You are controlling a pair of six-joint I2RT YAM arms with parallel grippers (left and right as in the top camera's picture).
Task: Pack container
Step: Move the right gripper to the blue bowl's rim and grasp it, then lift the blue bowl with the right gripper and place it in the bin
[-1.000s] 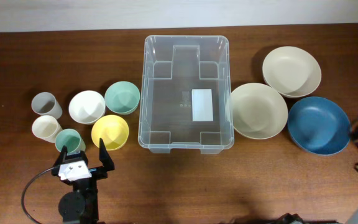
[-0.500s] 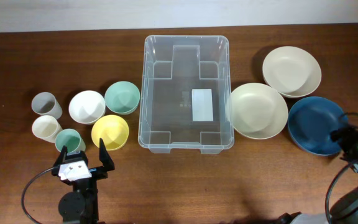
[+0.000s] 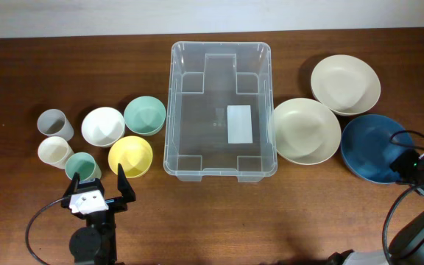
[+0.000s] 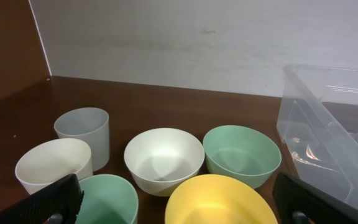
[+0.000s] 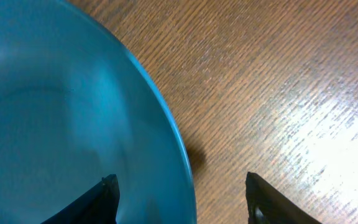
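The container, a large clear bin with a white label on its base, stands empty at the table's middle; its far left corner shows in the left wrist view. My right gripper is at the right rim of the blue bowl. In the right wrist view its jaws are open and straddle that rim, one finger inside the blue bowl and one outside over the wood, neither touching. My left gripper is open and empty, just in front of the yellow bowl.
Left of the container stand a green bowl, a white bowl, a green cup, a cream cup and a grey cup. Two cream bowls lie to its right. A white wall runs behind the table.
My right arm has come in from the table's right edge to the blue bowl's right rim. The left arm and all dishes have stayed put.
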